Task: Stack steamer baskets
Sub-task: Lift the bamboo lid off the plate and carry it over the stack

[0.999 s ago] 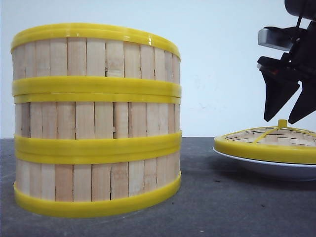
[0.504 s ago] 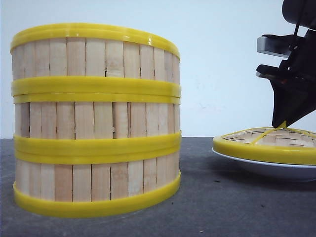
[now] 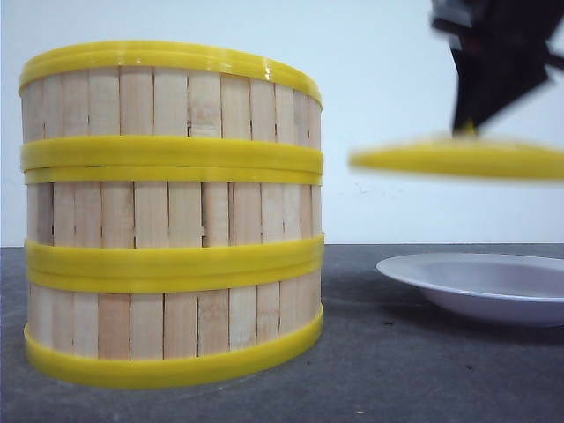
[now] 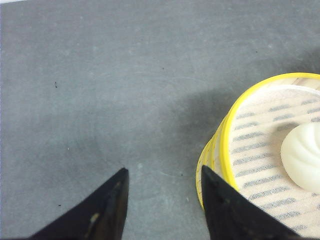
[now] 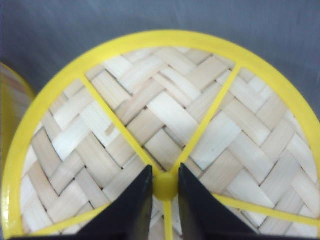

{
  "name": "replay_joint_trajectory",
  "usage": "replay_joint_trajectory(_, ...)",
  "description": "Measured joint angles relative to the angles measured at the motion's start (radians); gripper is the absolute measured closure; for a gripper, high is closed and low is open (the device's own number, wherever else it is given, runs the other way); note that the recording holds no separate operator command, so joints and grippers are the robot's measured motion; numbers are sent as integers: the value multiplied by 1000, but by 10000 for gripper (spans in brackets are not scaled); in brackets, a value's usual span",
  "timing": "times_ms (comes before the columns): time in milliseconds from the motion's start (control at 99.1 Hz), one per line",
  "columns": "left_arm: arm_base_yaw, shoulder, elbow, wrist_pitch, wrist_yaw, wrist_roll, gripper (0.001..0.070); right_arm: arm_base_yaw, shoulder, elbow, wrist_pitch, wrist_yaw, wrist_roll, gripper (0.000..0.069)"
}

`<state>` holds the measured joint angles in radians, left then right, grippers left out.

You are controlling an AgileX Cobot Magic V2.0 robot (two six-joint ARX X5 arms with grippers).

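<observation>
The steamer baskets stand at the left of the front view as one stack of three, rims seated evenly one on another, on the grey table. So the stacking proper looks complete; what seems left, as a judgement, is closing the stack with the lid. In the left wrist view the top basket's rim shows at the right edge, with a white bun lying on its striped liner.

The woven lid hangs in the air at the upper right of the front view, blurred, level with the upper basket's lower rim and clear of the white plate beneath it. The right gripper pinches the lid's yellow knob between its two black fingers, as the right wrist view shows plainly. To cap the stack, the lid would need to rise above the top rim and cross leftward.

The left gripper hovers over bare table just beside the stack, its fingers spread and holding nothing.
</observation>
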<state>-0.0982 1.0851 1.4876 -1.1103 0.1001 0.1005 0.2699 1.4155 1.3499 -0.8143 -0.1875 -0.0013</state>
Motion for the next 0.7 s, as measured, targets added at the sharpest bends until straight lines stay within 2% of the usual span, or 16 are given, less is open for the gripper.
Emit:
replay_joint_trajectory(222,0,0,0,0,0,-3,441,144,-6,218,-53,-78,1,633)
replay_joint_trajectory(484,0,0,0,0,0,-11,441,393,105,407,-100,-80,1,633)
replay_joint_trajectory(696,0,0,0,0,0,-11,441,518,246,486,-125,-43,-8,633)
